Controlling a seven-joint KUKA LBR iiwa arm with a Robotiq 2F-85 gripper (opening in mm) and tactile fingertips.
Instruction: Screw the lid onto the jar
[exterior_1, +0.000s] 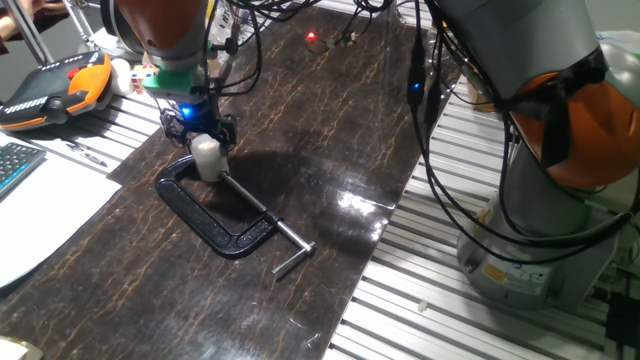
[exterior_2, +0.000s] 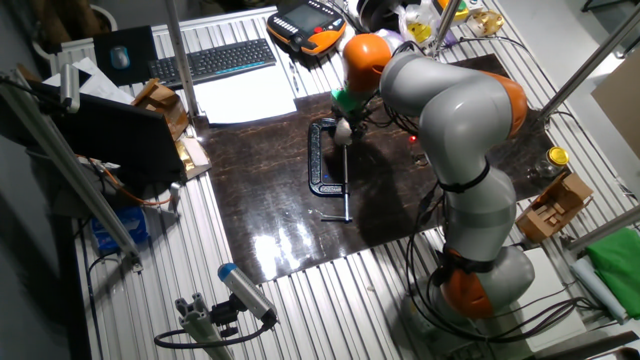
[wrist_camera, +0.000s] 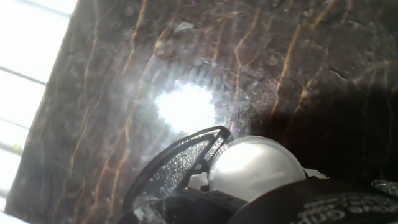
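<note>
The small whitish jar (exterior_1: 210, 168) stands upright at the far end of a black C-clamp (exterior_1: 215, 225) on the dark mat. The pale lid (exterior_1: 205, 146) sits on top of it; the seam between them is hard to make out. My gripper (exterior_1: 200, 133) is down at the lid, its black fingers closed around it, so it seems to be holding the jar. In the hand view the round lid (wrist_camera: 255, 165) fills the lower middle, with the clamp frame (wrist_camera: 180, 162) beside it. The other fixed view shows the jar (exterior_2: 342, 131) under the gripper (exterior_2: 345, 118).
An orange teach pendant (exterior_1: 60, 85), a keyboard (exterior_1: 10, 165) and white paper (exterior_1: 40, 215) lie left of the mat. The clamp's screw handle (exterior_1: 292, 258) sticks out toward the front. The arm's base (exterior_1: 540, 200) and its cables stand on the right.
</note>
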